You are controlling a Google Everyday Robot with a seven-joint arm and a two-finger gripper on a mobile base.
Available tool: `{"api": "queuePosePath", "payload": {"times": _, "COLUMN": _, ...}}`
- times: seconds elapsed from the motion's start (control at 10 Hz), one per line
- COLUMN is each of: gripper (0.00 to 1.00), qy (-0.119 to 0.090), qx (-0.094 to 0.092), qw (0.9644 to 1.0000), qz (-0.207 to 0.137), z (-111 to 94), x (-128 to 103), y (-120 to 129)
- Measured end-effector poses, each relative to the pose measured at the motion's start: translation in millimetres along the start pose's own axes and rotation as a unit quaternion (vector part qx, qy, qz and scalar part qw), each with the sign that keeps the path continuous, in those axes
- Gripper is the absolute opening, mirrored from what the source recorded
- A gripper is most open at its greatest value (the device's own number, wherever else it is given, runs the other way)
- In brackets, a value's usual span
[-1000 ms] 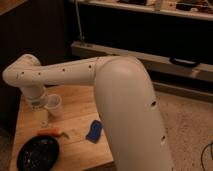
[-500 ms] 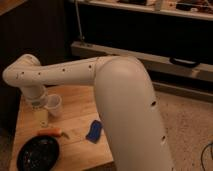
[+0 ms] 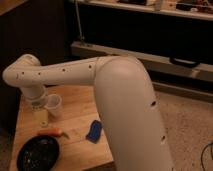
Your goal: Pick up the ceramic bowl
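The ceramic bowl (image 3: 37, 153) is wide, round and glossy black, and it sits at the front left corner of the wooden table (image 3: 80, 107). My white arm reaches from the lower right across the table, bends at an elbow at the upper left, and points down. My gripper (image 3: 41, 116) hangs at the back left of the table, beside a small white cup (image 3: 54, 105). It is behind the bowl and apart from it. The bowl stands free, with nothing touching it.
An orange carrot-like item (image 3: 50, 132) lies just behind the bowl's rim. A blue object (image 3: 93, 131) lies mid-table to the bowl's right. My thick arm link (image 3: 130, 115) covers the table's right side. Dark shelving (image 3: 150, 50) stands behind.
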Motion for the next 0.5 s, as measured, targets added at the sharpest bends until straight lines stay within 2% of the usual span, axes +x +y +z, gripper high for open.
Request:
{"api": "queuePosePath", "payload": {"times": 0.3, "gripper": 0.8, "qy": 0.0, "qx": 0.0, "qw": 1.0, "qz": 0.001, "z": 0.2, "x": -0.6, "y": -0.1}}
{"api": "queuePosePath", "payload": {"times": 0.5, "gripper": 0.8, "qy": 0.009, "qx": -0.013, "qw": 0.9998, "qz": 0.012, "z": -4.9, "x": -1.6, "y": -7.8}}
